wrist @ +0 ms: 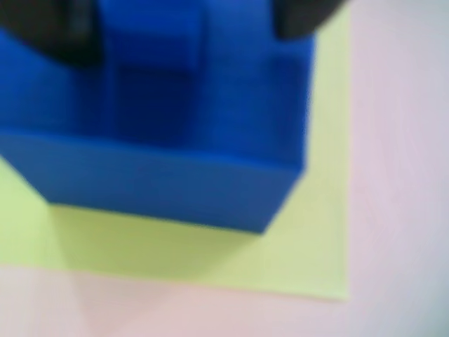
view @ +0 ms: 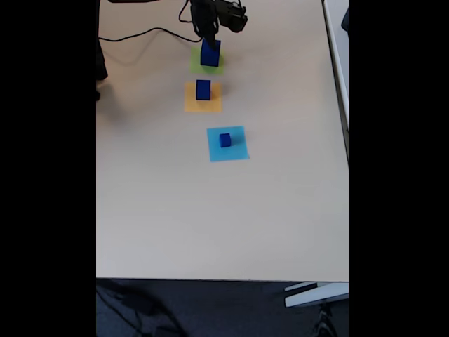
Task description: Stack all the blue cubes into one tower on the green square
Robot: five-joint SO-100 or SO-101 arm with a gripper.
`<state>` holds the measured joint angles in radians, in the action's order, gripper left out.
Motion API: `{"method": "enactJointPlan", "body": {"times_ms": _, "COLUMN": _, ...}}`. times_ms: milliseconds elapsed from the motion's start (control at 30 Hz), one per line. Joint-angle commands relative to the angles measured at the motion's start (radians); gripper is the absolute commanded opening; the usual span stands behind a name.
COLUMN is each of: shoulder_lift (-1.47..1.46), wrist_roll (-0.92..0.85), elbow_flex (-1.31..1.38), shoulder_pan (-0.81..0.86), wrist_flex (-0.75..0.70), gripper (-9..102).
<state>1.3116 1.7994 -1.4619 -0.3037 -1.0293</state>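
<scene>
Sitting on the green square (wrist: 210, 260), large cube (wrist: 175, 186) nears its right edge.

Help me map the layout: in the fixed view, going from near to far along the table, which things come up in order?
Small blue cube on the light blue square → cube on the orange square → cubes on the green square → gripper.
</scene>
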Motion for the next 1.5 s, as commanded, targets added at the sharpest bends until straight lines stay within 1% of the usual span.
{"method": "enactJointPlan", "body": {"times_ms": 0, "shoulder_lift": 0.009, "wrist_roll": -0.006, "elbow_flex": 0.005, "shoulder_pan": 0.002, "wrist_flex": 0.011, "gripper": 10}}
{"method": "enactJointPlan", "body": {"times_ms": 300, "shoulder_lift": 0.009, "wrist_roll": -0.009, "elbow_flex": 0.003, "shoulder_pan": 0.003, "wrist_flex": 0.015, "gripper": 6}}
{"method": "enactJointPlan", "body": {"times_ms": 500, "shoulder_lift": 0.009, "wrist_roll": -0.009, "elbow_flex": 0.002, "shoulder_pan": 0.005, "wrist_flex": 0.017, "gripper": 0}}
{"method": "enactJointPlan", "body": {"times_ms": 667, "shoulder_lift": 0.015, "wrist_roll": -0.023, "elbow_flex": 0.0, "shoulder_pan": 0.011, "wrist_flex": 0.018, "gripper": 0}}
{"method": "enactJointPlan", "body": {"times_ms": 833, "shoulder_lift": 0.043, "wrist_roll": -0.087, "elbow_flex": 0.044, "shoulder_pan": 0.043, "wrist_flex": 0.011, "gripper": 0}}
{"method": "enactJointPlan", "body": {"times_ms": 1033, "shoulder_lift": 0.075, "wrist_roll": -0.183, "elbow_flex": 0.161, "shoulder_pan": 0.098, "wrist_flex": 0.008, "gripper": 0}}
{"method": "enactJointPlan", "body": {"times_ms": 1233, "shoulder_lift": 0.081, "wrist_roll": -0.264, "elbow_flex": 0.267, "shoulder_pan": 0.149, "wrist_flex": -0.029, "gripper": 0}}
{"method": "enactJointPlan", "body": {"times_ms": 1367, "shoulder_lift": 0.1, "wrist_roll": -0.319, "elbow_flex": 0.275, "shoulder_pan": 0.196, "wrist_flex": -0.049, "gripper": 0}}
{"method": "enactJointPlan", "body": {"times_ms": 1467, "shoulder_lift": 0.12, "wrist_roll": -0.393, "elbow_flex": 0.261, "shoulder_pan": 0.261, "wrist_flex": -0.055, "gripper": 0}}
